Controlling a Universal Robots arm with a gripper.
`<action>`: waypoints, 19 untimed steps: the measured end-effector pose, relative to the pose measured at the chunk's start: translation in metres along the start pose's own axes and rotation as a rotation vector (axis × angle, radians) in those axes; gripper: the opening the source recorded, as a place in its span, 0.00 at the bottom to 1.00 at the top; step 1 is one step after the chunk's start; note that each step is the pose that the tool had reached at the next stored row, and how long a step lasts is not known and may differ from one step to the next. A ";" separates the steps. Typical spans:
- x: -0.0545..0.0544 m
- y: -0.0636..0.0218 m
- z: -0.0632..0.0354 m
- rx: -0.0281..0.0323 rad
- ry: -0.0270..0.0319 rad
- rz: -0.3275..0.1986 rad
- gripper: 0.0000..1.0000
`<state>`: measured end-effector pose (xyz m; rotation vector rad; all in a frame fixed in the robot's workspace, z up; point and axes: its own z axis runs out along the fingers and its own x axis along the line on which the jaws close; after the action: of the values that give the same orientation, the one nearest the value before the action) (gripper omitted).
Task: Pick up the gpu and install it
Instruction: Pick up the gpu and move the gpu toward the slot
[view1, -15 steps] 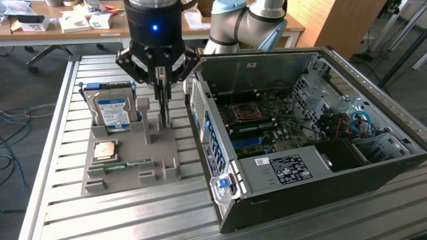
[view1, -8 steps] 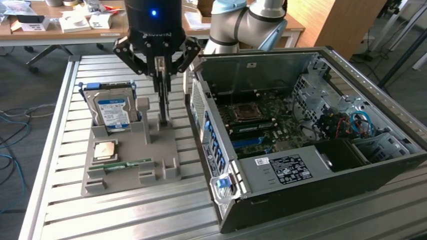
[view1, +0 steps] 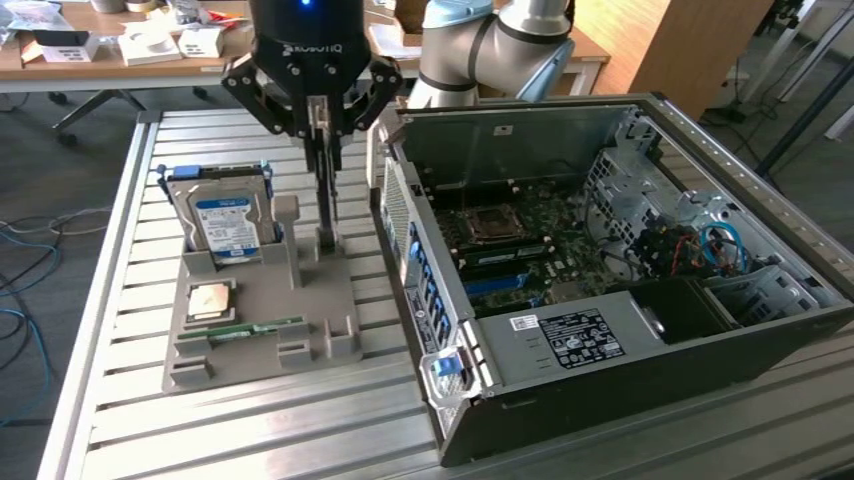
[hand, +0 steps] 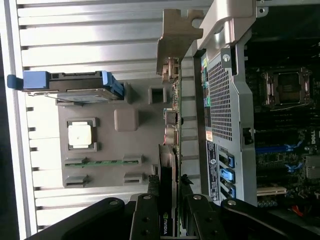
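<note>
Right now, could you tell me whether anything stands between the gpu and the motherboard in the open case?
Yes: the case's rear wall, with its ports, rises between the gpu, held by the end effector at the grey tray, and the motherboard. The case is open on top.

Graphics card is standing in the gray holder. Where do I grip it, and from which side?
Grip the graphics card on its upper long edge, mid-length, pinching the two flat faces from straight above. It stands on edge in the holder, thin, with its metal bracket at one end and the computer case close beside. The end effector grips it that way.
</note>
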<state>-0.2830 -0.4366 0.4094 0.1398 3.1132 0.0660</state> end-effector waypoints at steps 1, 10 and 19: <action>0.000 0.0001 -0.0011 0.0000 0.0000 0.000 0.27; 0.000 0.0002 -0.0035 0.0001 0.0001 0.000 0.27; -0.005 0.0006 -0.0034 0.0001 0.0001 0.000 0.27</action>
<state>-0.2785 -0.4366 0.4129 0.1396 3.1134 0.0658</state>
